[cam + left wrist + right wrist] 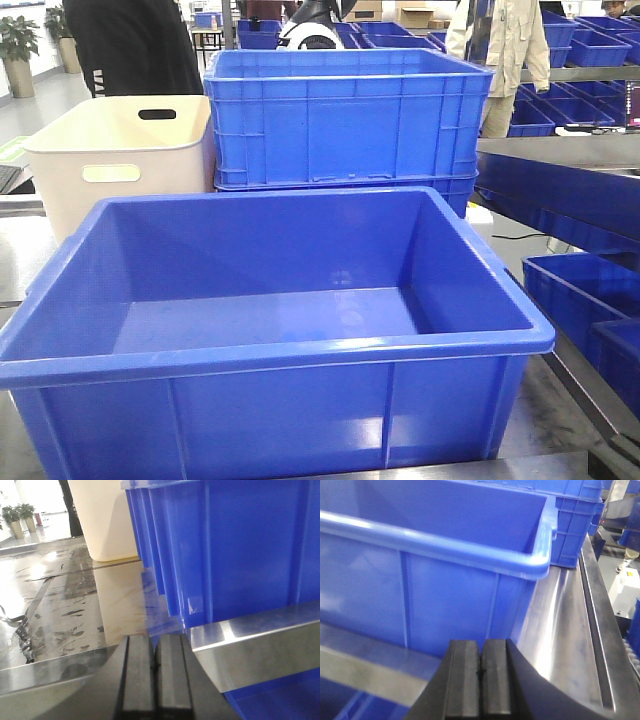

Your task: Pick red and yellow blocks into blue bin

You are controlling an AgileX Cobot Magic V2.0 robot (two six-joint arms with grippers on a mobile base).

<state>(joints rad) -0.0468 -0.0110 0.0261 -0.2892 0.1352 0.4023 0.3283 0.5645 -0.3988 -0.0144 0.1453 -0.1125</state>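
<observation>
1. Searching is the main risk: neither the red nor the yellow block shows in any view, so a reach made now would be blind and could strike a crate wall.
2. The blue bin (pixel 300 350) sits at the front of the steel bench (pixel 60 595), empty inside, with a ribbed blue crate (pixel 345 115) and a cream tub (pixel 120 150) behind it.
3. The left gripper (pixel 156 680) has its pads pressed together on nothing, low at the bench edge beside the blue bin.
4. The right gripper (pixel 480 682) is likewise closed and empty, just below the bin's rolled rim (pixel 470 550); lifting straight up could catch that rim.
5. Where the blocks lie relative to either gripper cannot be told.
</observation>
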